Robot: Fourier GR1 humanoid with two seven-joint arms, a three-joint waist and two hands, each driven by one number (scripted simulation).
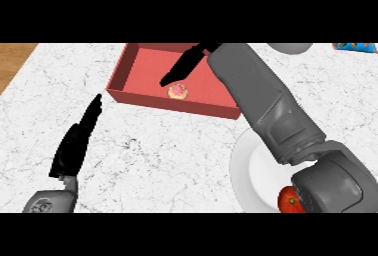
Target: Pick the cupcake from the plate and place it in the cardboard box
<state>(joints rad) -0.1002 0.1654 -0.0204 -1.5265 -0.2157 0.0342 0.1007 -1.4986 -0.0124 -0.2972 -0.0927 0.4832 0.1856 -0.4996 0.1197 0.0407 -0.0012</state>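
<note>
Cupcake point(178, 91) inside box point(133, 97), upper centre | right hand point(183, 66) just above it, fingers straight, released | left hand point(76, 140) flat, resting lower left | plate point(251, 170) lower right, red item point(289, 200) on it | risk: withdrawing forearm could clip box wall, shifting box.

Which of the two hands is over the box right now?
The right hand, stretched out over the red box just above the cupcake. The left hand rests open over the bare counter.
</note>
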